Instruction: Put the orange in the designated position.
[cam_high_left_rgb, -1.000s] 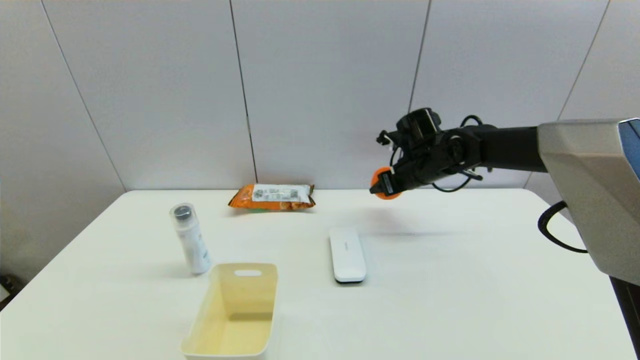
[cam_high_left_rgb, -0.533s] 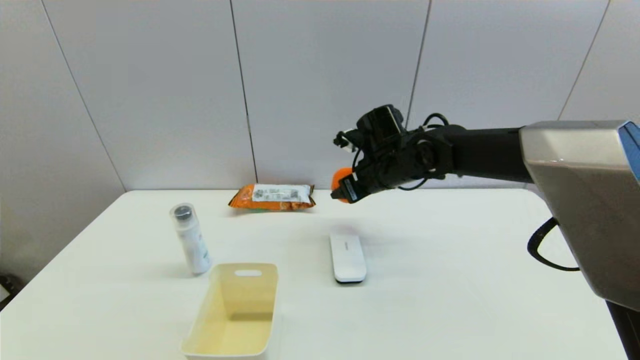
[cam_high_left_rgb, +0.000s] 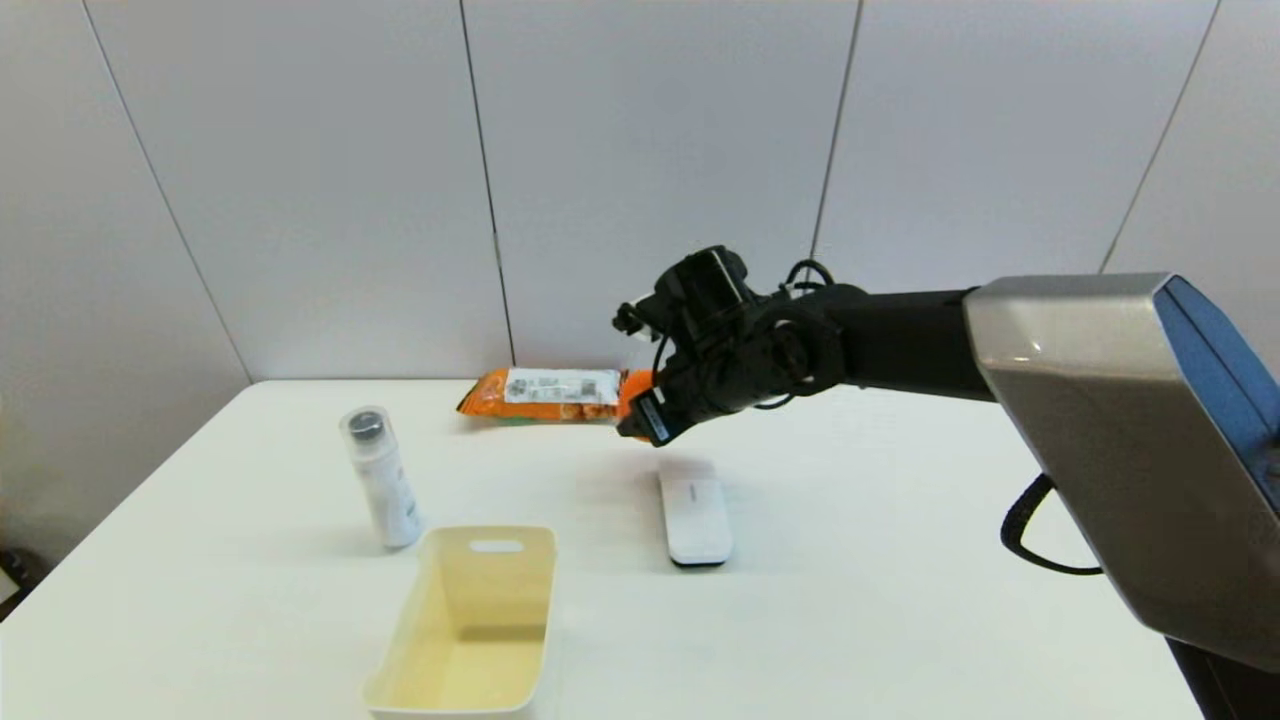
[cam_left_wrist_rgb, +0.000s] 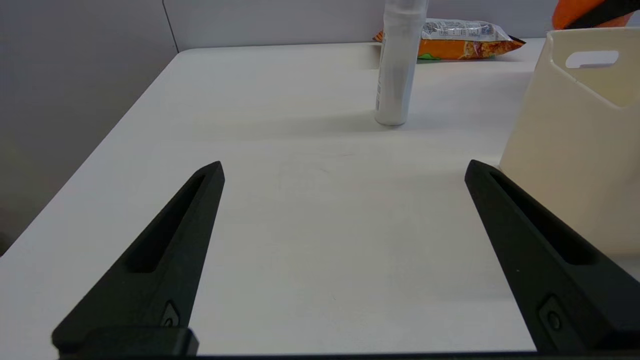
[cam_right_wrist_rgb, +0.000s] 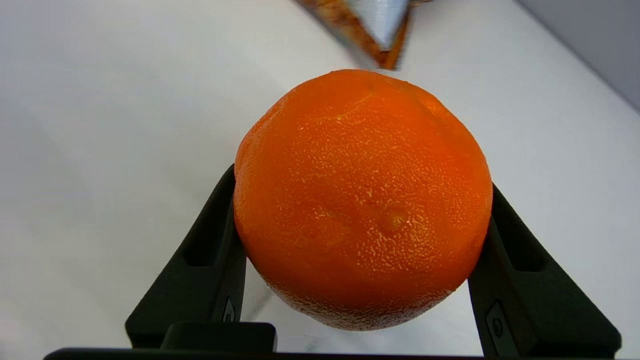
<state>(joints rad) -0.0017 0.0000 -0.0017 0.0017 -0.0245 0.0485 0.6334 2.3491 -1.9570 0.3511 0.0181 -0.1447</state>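
Right claw (cam_high_left_rgb: 640, 412) grips orange (cam_right_wrist_rgb: 362, 197) above table (cam_high_left_rgb: 900, 560).

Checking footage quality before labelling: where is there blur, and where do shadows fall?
Right wrist view: the snack packet is smeared, while the orange is crisp. Head view: a soft shadow lies on the table by the white remote. Left wrist view: sharp.
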